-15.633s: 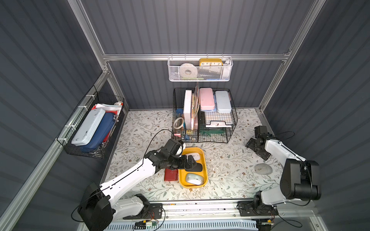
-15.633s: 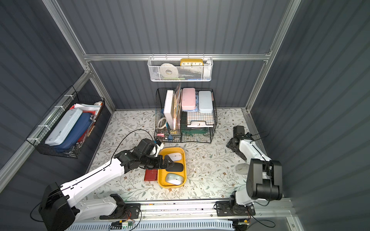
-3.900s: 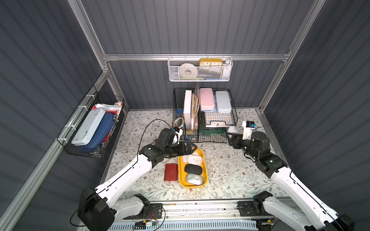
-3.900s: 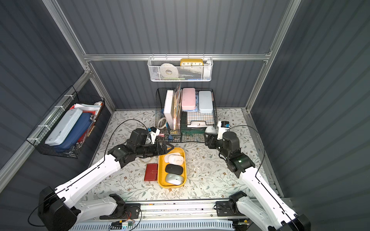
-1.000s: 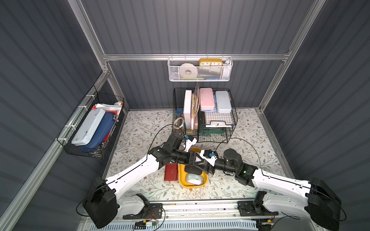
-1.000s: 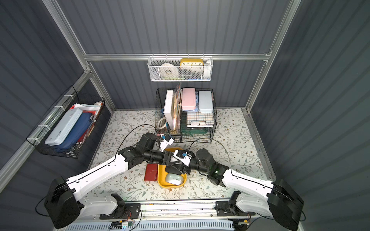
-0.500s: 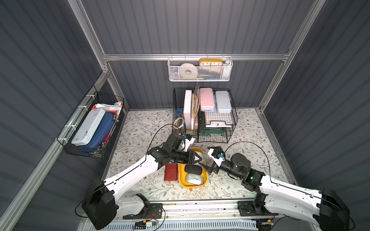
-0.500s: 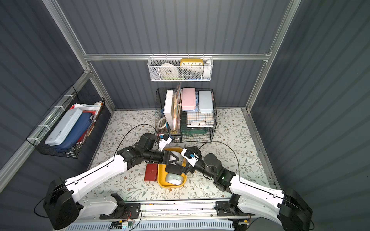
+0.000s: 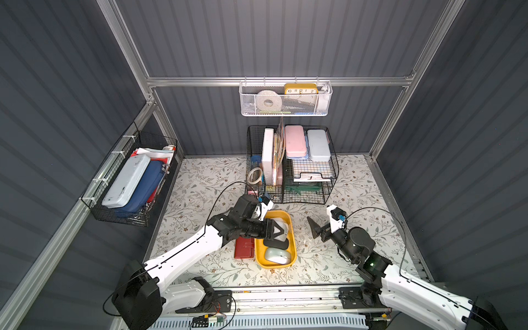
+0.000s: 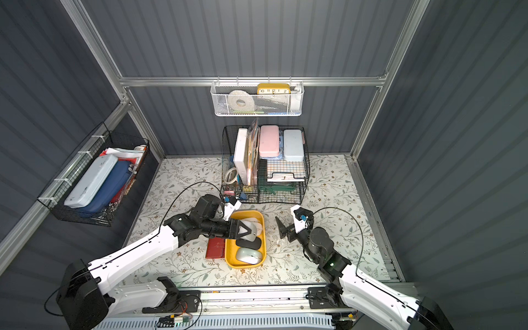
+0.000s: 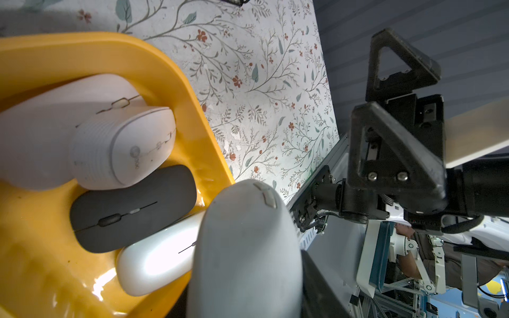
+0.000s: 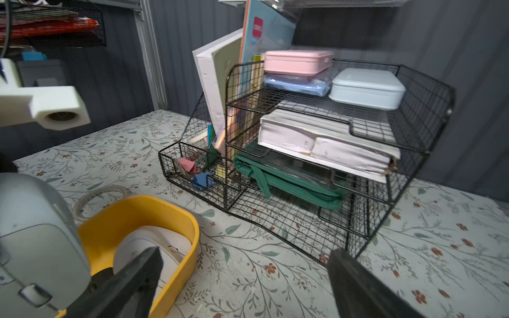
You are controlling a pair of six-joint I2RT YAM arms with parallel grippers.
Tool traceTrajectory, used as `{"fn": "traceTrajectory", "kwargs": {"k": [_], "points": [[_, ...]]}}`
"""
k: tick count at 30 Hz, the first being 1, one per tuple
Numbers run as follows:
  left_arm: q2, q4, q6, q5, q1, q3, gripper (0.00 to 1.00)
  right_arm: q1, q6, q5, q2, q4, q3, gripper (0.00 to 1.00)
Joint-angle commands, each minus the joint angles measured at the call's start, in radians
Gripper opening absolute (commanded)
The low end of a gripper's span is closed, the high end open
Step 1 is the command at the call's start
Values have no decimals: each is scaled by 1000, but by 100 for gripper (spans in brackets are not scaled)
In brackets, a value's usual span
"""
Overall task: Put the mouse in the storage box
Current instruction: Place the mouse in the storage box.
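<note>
Note the grey mouse point(image 11: 243, 247) clamped in the left gripper point(image 9: 278, 230) above the storage box point(image 9: 275, 266), with the right gripper point(image 12: 243, 258) spread wide, empty, alongside. Beware releasing onto the four mice point(image 11: 132, 209) inside: risks toppling over the rim onto the table point(image 9: 328, 257).

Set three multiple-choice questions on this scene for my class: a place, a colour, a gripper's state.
1. Relative to the storage box, the red case lies: A inside it; B beside it, on the table; C under it.
2. The mouse held by the left gripper is: A black; B grey; C red.
3. The right gripper is: A open, empty; B shut on a mouse; C shut on the box.
Answers: B, it lies flat by the yellow rim; B, the left wrist view shows grey; A, its fingers stand wide apart.
</note>
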State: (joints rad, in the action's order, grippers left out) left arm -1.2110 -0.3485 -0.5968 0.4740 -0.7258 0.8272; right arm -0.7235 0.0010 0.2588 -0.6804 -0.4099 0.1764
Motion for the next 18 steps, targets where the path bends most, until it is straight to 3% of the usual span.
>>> {"fn": "traceTrajectory", "kwargs": {"k": [1, 8, 18], "points": [[-4, 51, -29, 19, 5, -40, 16, 3, 50, 54, 59, -6, -33, 99], [-14, 157, -93, 23, 2, -113, 16, 3, 56, 60, 80, -22, -57, 99], [-43, 180, -116, 18, -6, -147, 17, 4, 57, 59, 52, -36, -53, 99]]}}
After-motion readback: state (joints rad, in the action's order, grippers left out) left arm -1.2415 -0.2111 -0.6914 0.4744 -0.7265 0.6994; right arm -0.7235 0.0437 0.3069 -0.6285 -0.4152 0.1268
